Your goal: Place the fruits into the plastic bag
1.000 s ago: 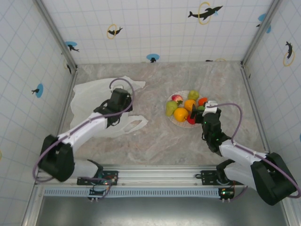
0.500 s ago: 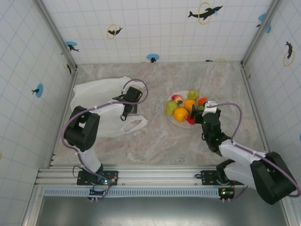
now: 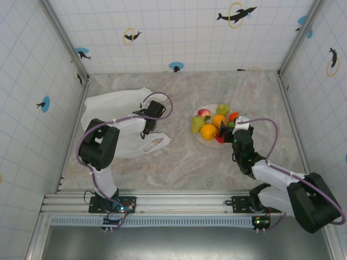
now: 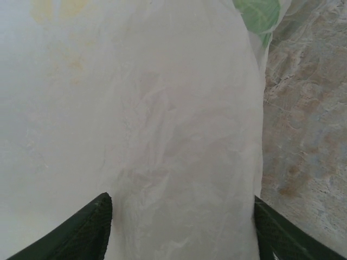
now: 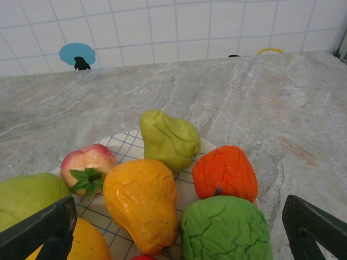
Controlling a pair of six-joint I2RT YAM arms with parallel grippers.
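The plastic bag (image 3: 114,122) lies flat and white on the left of the table. My left gripper (image 3: 151,120) hovers over its right edge. In the left wrist view the fingers (image 4: 89,230) stand apart with a wrinkled strip of the bag (image 4: 179,141) between them, so the left gripper (image 4: 180,216) is open. The fruits (image 3: 212,123) are piled on a grid-patterned plate (image 3: 201,137). My right gripper (image 3: 226,133) is open at the plate's near right rim. In its wrist view, a yellow-orange pear (image 5: 142,203) and a green fruit (image 5: 225,230) lie just ahead of the right gripper (image 5: 176,238).
A green pear (image 5: 169,138), an orange fruit (image 5: 225,170) and a reddish apple (image 5: 87,165) lie further back on the plate (image 5: 127,143). A bag handle loop (image 3: 156,143) lies towards the table's middle. Tiled walls enclose the marble table (image 3: 184,162) on three sides.
The left gripper has come down towards the bag's right edge, and its fingers have come closer together. The right arm and the fruits have not moved.
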